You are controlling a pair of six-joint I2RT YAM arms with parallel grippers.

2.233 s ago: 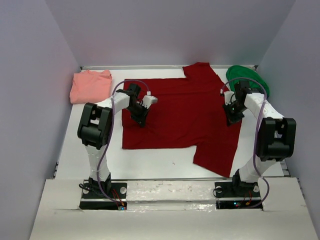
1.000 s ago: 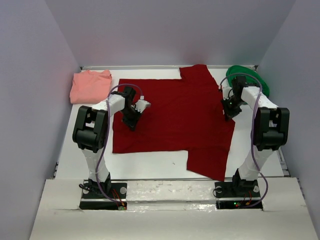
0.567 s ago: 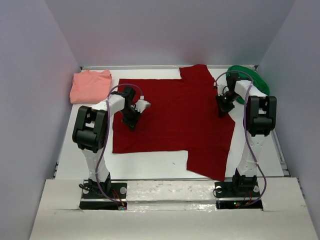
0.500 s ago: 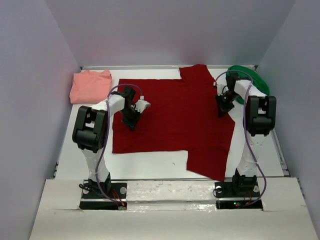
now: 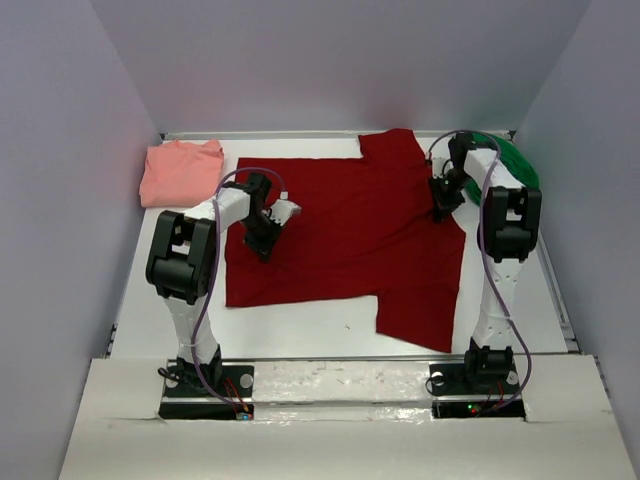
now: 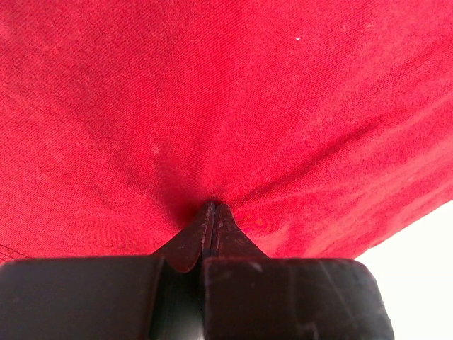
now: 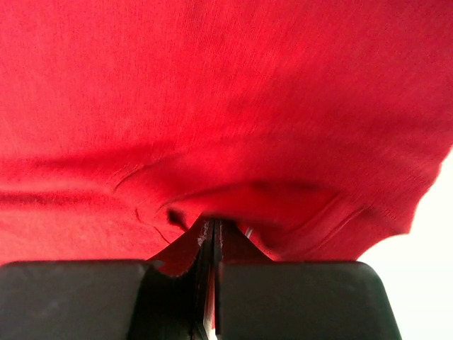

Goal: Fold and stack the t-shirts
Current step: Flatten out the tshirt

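Black left hand (image 5: 263,248) and right hand (image 5: 438,211), white links (image 5: 232,203), purple cables (image 5: 211,300).

Matt knit cloth w/ fine grain & light fuzz is seen on the dark red t-shirt (image 6: 226,106). Same matt cloth is seen on the salmon-pink t-shirt (image 5: 180,172) & green t-shirt (image 5: 520,168). The left gripper (image 6: 212,207) & right gripper (image 7: 211,222) are made of smooth black plastic w/ faint sheen. The table (image 5: 320,325) is finished smooth matt white.

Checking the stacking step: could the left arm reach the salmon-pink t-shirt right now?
Probably not yet: the left gripper has its jaws shut on the dark red t-shirt. The salmon-pink t-shirt lies uncovered nearby to its left, so after release the way looks free.
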